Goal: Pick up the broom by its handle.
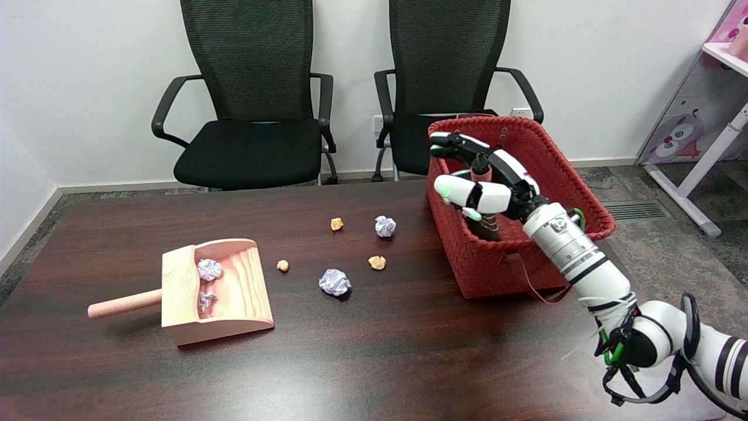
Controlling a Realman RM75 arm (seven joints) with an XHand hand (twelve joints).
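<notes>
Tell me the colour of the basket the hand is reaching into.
Red, woven: the basket shows clearly in the head view, with the right hand over it.

Two chairs (257,93), one basket (561,175), one dustpan (234,292), seven paper balls (334,282).

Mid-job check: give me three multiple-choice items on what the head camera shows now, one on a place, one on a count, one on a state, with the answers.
1. Where does the broom handle stand?
A. In the red woven basket
B. On the wooden dustpan
C. On a chair

2. How many crumpled paper balls lie in the dustpan?
A. None
B. Two
C. Five

3. How is the right hand placed?
A. Flat on the table
B. Inside the dustpan
C. At the broom handle, fingers on both sides

Answers: 1 A, the handle rises from inside the basket. 2 B, two white balls rest against the dustpan's back wall. 3 C, the fingers bracket the handle above the basket; a firm grip cannot be confirmed.
</notes>
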